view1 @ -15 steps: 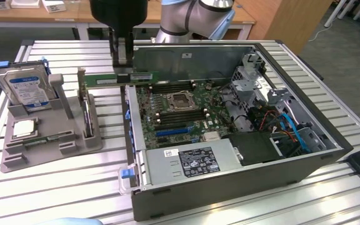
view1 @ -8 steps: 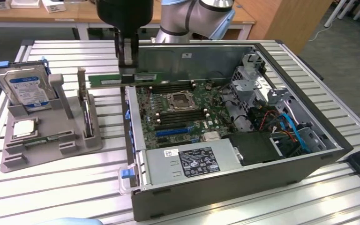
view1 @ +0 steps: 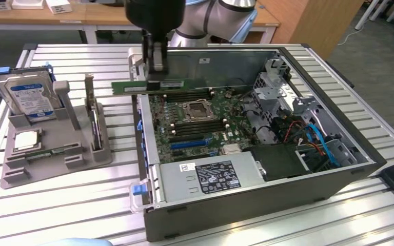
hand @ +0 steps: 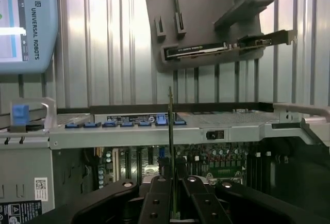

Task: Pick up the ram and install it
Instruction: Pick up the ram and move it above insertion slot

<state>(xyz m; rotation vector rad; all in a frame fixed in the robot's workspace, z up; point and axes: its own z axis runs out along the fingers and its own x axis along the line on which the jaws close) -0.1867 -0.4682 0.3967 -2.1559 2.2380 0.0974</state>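
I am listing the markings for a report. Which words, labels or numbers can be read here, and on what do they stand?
"UNIVERSAL ROBOTS": on the blue-grey device.
Power supply sticker: too small to read.
Hard drive label: too small.
Memory stick held in the end effector: sticker unreadable.

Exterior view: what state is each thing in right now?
ram: held level over the open case, not in a slot.
hand: shut on the ram.
computer case: lying on its side, panel off.
hard drive: upright in the grey holder.
CPU chip: flat on the holder.
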